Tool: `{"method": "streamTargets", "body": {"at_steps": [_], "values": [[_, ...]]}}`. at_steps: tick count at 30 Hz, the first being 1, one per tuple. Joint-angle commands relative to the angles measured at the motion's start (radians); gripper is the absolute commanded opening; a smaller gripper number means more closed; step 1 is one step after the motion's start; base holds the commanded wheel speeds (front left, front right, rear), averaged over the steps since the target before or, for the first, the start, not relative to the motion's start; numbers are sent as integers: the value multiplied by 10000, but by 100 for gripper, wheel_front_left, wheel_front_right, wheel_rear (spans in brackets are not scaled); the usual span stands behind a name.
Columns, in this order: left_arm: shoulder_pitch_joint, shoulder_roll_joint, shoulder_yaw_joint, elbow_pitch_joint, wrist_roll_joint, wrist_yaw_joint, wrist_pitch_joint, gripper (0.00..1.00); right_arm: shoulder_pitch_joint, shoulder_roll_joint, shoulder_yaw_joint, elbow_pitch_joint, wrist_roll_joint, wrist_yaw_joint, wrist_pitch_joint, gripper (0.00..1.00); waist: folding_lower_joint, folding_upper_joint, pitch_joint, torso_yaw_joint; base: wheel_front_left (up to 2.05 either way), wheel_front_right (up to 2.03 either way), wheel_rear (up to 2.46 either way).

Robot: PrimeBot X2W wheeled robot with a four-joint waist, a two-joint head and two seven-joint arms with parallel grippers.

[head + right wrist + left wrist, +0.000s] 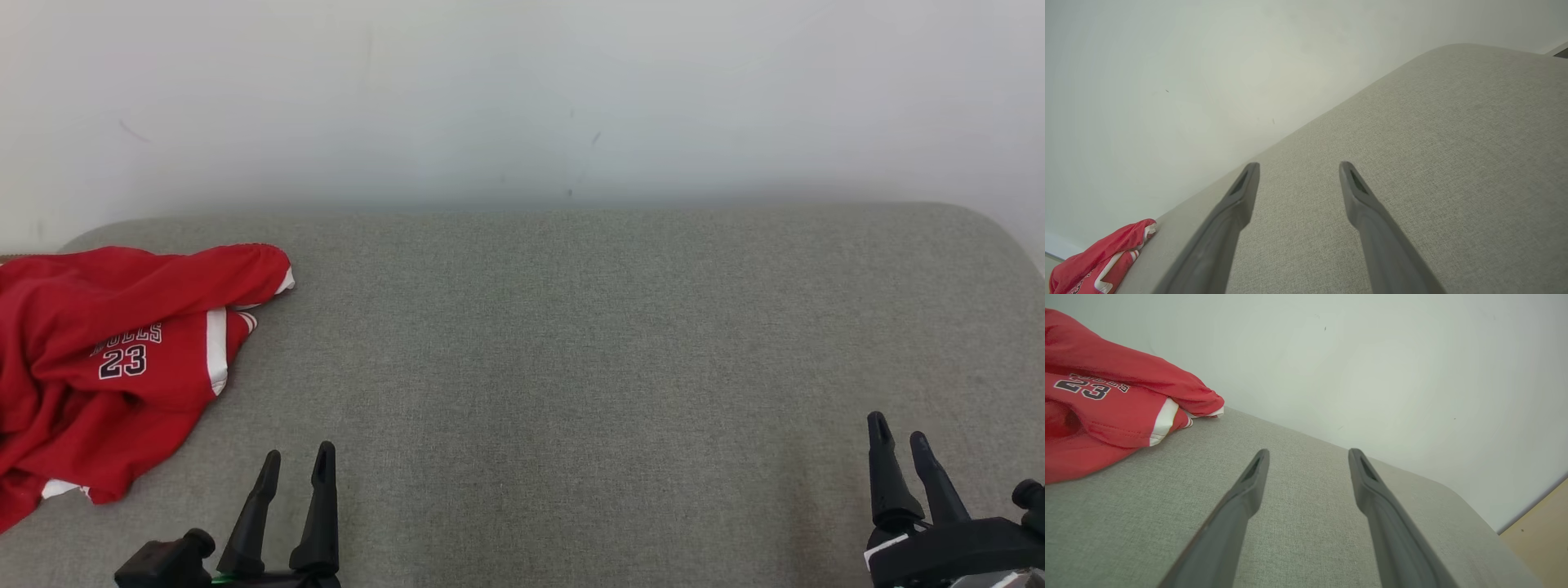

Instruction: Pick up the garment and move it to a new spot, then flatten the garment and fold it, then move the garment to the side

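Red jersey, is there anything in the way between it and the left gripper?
Nothing visible does. The left gripper, jaws open, sits just to the right of the crumpled red jersey in the head view, with bare grey upholstered surface between them.

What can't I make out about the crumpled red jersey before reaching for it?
Head view: the crumpled red jersey with white trim runs past the left edge; full spread unseen.
Left wrist view: a fold partly covers the lettering above the 23.
Right wrist view: the bottom-left corner crops it; print too small.
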Motion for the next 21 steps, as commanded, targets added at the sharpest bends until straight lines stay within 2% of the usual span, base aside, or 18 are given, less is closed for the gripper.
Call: {"method": "streamTargets", "body": {"at_steps": [1, 15, 21], "values": [[-225, 74, 34, -65, 211, 19, -62, 100, -178, -126, 71, -101, -192, 2, -75, 100, -1, -1, -2, 0, 0, 0, 0], [-515, 406, -48, 223, 1497, 526, -166, 100, -209, -312, 889, -57, -2059, 2, -766, 100, -1, -1, -79, 12, 0, 0, 0], [-623, 460, -183, 347, 2017, 725, -206, 100, -199, -302, 1046, 74, -2515, 2, -983, 100, -1, -1, -81, 30, 0, 0, 0]]}}
